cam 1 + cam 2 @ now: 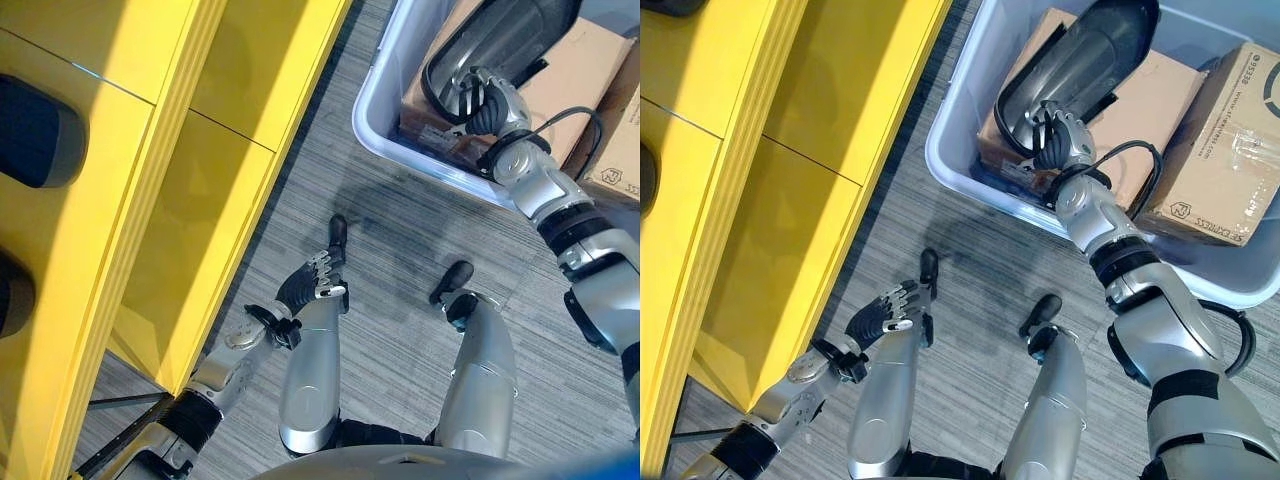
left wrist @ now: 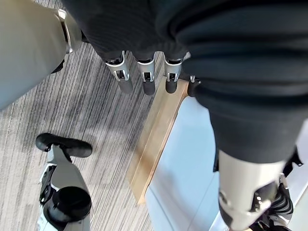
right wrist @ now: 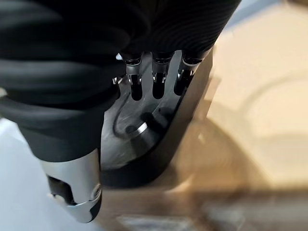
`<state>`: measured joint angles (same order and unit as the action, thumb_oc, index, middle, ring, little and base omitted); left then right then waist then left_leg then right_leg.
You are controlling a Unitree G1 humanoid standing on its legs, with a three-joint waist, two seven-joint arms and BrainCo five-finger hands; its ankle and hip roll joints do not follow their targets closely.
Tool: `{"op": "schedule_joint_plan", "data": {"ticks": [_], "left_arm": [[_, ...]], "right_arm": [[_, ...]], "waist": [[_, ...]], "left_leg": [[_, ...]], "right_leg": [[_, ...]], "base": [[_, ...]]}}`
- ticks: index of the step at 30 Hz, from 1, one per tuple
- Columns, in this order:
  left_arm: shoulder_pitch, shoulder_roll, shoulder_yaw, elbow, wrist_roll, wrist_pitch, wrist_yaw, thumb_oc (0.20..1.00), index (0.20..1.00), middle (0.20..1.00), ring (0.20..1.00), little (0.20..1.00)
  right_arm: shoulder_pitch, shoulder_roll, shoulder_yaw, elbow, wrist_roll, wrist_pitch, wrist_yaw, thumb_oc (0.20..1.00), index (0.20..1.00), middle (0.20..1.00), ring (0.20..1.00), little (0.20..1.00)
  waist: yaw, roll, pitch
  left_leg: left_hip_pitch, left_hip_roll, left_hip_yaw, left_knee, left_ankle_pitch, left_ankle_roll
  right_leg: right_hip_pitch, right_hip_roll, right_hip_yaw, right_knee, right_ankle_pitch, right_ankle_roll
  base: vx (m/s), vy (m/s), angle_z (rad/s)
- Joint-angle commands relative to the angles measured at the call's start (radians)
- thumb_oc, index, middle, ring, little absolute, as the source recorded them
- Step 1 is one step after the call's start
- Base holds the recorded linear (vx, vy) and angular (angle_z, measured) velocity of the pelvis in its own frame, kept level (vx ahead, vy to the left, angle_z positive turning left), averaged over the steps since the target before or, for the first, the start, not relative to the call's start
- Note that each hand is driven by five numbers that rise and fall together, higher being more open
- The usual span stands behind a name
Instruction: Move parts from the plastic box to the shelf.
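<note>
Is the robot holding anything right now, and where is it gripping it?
The right hand has its fingers open at the near end of the dark part in the plastic box. The left hand holds nothing.

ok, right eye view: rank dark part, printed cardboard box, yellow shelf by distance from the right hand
1. dark part: right hand is at its near end, in the plastic box.
2. printed cardboard box: right end of that box.
3. yellow shelf: far left, across the floor.

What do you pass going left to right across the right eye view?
Yellow shelf → left hand, fingers relaxed, over the grey floor → right hand on the dark part in the plastic box → cardboard box at the far right.
</note>
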<state>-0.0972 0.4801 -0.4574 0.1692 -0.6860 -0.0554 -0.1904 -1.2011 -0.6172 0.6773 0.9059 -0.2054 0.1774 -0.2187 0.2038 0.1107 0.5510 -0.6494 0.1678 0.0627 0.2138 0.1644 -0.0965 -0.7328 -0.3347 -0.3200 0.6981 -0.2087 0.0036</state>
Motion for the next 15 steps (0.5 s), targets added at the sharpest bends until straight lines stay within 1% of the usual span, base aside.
{"op": "schedule_joint_plan", "data": {"ticks": [1, 3, 4, 5, 6, 7, 8, 9, 10, 12, 13, 15], "left_arm": [[0.036, 0.015, -0.01, -0.074, -0.003, -0.021, -0.014, 1.0, 1.0, 1.0, 1.0, 1.0], [0.046, 0.021, -0.002, -0.078, -0.004, -0.015, -0.024, 1.0, 1.0, 1.0, 1.0, 1.0], [0.048, 0.022, 0.002, -0.078, 0.0, -0.013, -0.03, 1.0, 1.0, 1.0, 1.0, 1.0], [0.062, 0.035, 0.006, -0.09, 0.003, -0.011, -0.033, 1.0, 1.0, 1.0, 1.0, 1.0], [0.068, 0.037, 0.011, -0.094, 0.004, -0.01, -0.039, 1.0, 1.0, 1.0, 1.0, 1.0], [0.075, 0.042, 0.012, -0.101, 0.013, -0.01, -0.046, 1.0, 1.0, 1.0, 1.0, 1.0], [0.085, 0.045, 0.015, -0.105, 0.014, -0.009, -0.059, 1.0, 1.0, 1.0, 1.0, 1.0], [0.091, 0.046, 0.02, -0.111, 0.023, -0.005, -0.071, 1.0, 1.0, 1.0, 1.0, 1.0], [0.099, 0.046, 0.022, -0.116, 0.033, -0.001, -0.075, 1.0, 1.0, 1.0, 1.0, 1.0], [0.111, 0.048, 0.023, -0.126, 0.035, 0.001, -0.082, 1.0, 1.0, 1.0, 1.0, 1.0], [0.121, 0.044, 0.03, -0.13, 0.046, 0.007, -0.089, 1.0, 1.0, 1.0, 1.0, 1.0], [0.124, 0.039, 0.032, -0.133, 0.054, 0.015, -0.091, 1.0, 1.0, 1.0, 1.0, 1.0]], "right_arm": [[-0.066, -0.061, 0.063, 0.009, -0.132, 0.056, 0.097, 1.0, 1.0, 1.0, 1.0, 1.0], [-0.094, -0.078, 0.122, 0.046, -0.216, 0.122, 0.195, 1.0, 1.0, 1.0, 1.0, 1.0], [-0.108, -0.084, 0.155, 0.065, -0.254, 0.131, 0.226, 1.0, 1.0, 1.0, 1.0, 1.0], [-0.149, -0.095, 0.251, 0.118, -0.343, 0.207, 0.341, 1.0, 1.0, 1.0, 1.0, 1.0], [-0.152, -0.106, 0.273, 0.128, -0.311, 0.219, 0.332, 1.0, 1.0, 1.0, 1.0, 1.0], [-0.17, -0.103, 0.286, 0.156, -0.278, 0.26, 0.313, 1.0, 1.0, 1.0, 1.0, 1.0], [-0.182, -0.097, 0.293, 0.179, -0.321, 0.311, 0.339, 1.0, 1.0, 1.0, 1.0, 1.0], [-0.185, -0.1, 0.299, 0.199, -0.332, 0.306, 0.342, 1.0, 1.0, 1.0, 1.0, 1.0], [-0.188, -0.103, 0.301, 0.216, -0.318, 0.3, 0.323, 1.0, 1.0, 1.0, 1.0, 1.0], [-0.198, -0.1, 0.302, 0.232, -0.353, 0.332, 0.37, 1.0, 1.0, 1.0, 1.0, 1.0], [-0.184, -0.101, 0.306, 0.245, -0.336, 0.327, 0.381, 1.0, 1.0, 1.0, 1.0, 1.0], [-0.177, -0.095, 0.302, 0.245, -0.35, 0.332, 0.375, 1.0, 1.0, 1.0, 1.0, 1.0]], "waist": [[0.027, 0.034, -0.031], [0.033, 0.033, -0.031], [0.036, 0.032, -0.031], [0.049, 0.029, -0.031], [0.051, 0.027, -0.031], [0.057, 0.026, -0.031], [0.063, 0.027, -0.031], [0.067, 0.027, -0.031], [0.069, 0.026, -0.031], [0.074, 0.026, -0.031], [0.073, 0.021, -0.031], [0.071, 0.02, -0.031]], "left_leg": [[-0.053, -0.044, 0.009, 0.08, -0.148, 0.05], [-0.059, -0.042, 0.009, 0.08, -0.146, 0.049], [-0.06, -0.041, 0.009, 0.079, -0.144, 0.049], [-0.063, -0.04, 0.007, 0.074, -0.138, 0.048], [-0.063, -0.039, 0.007, 0.071, -0.136, 0.049], [-0.062, -0.039, 0.005, 0.067, -0.134, 0.048], [-0.059, -0.039, 0.004, 0.066, -0.134, 0.049], [-0.057, -0.041, 0.002, 0.065, -0.135, 0.049], [-0.051, -0.041, 0.002, 0.062, -0.134, 0.049], [-0.037, -0.04, 0.004, 0.059, -0.136, 0.049], [-0.018, -0.037, 0.012, 0.05, -0.135, 0.048], [0.0, -0.035, 0.017, 0.043, -0.135, 0.048]], "right_leg": [[0.036, 0.072, 0.018, -0.034, -0.02, 0.012], [0.034, 0.071, 0.013, -0.031, -0.02, 0.012], [0.034, 0.07, 0.01, -0.03, -0.02, 0.012], [0.038, 0.07, 0.001, -0.03, -0.02, 0.011], [0.038, 0.07, -0.002, -0.03, -0.02, 0.012], [0.041, 0.073, -0.004, -0.032, -0.02, 0.009], [0.047, 0.072, -0.007, -0.033, -0.02, 0.008], [0.051, 0.072, -0.011, -0.034, -0.02, 0.009], [0.058, 0.073, -0.014, -0.039, -0.017, 0.009], [0.074, 0.07, -0.019, -0.051, -0.013, 0.012], [0.094, 0.073, -0.022, -0.068, -0.007, 0.014], [0.11, 0.073, -0.021, -0.081, -0.003, 0.016]], "base": [[0.0, 0.0, 0.0], [0.0, -0.006, 0.02], [-0.01, -0.034, 0.07], [-0.01, -0.046, 0.06], [-0.01, -0.051, 0.07], [-0.01, -0.026, 0.04], [-0.01, -0.027, 0.04], [-0.01, -0.03, 0.04], [-0.01, -0.034, 0.05], [-0.02, -0.025, 0.07], [-0.02, -0.019, 0.05], [0.0, 0.004, -0.02]]}}
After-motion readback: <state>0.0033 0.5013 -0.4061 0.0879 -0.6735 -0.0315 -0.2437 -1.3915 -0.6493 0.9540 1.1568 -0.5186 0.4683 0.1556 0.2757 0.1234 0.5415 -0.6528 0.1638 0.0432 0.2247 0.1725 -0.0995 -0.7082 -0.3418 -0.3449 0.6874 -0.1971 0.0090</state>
